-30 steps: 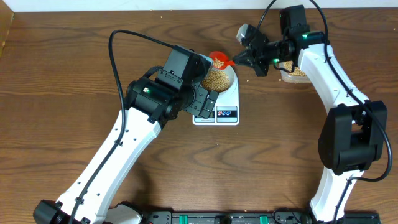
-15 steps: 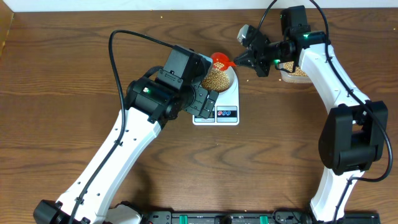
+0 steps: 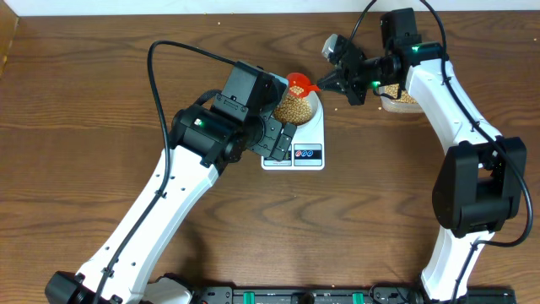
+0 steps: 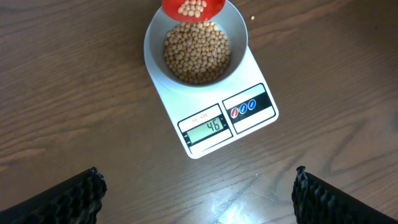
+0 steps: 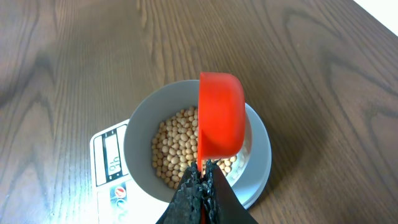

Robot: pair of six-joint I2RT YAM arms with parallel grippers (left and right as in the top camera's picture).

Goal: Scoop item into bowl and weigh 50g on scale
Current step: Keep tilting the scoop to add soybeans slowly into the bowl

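The pale bowl (image 3: 311,107) (image 4: 155,43) (image 5: 140,143) holds tan beans (image 3: 294,106) (image 4: 196,53) (image 5: 177,146) and stands on the white scale (image 3: 308,148) (image 4: 214,118) (image 5: 109,165), whose display reads 46. My right gripper (image 3: 331,82) (image 5: 200,180) is shut on the handle of a red scoop (image 3: 298,82) (image 4: 193,7) (image 5: 221,118), held tilted over the bowl's far rim with a few beans in it. My left gripper (image 3: 283,143) (image 4: 199,193) is open and empty, hovering above the table beside the scale.
A clear tub of beans (image 3: 402,97) sits at the back right, partly hidden behind the right arm. A loose bean (image 4: 252,18) lies on the wood table beside the bowl. The table's back edge (image 3: 211,17) runs along the top.
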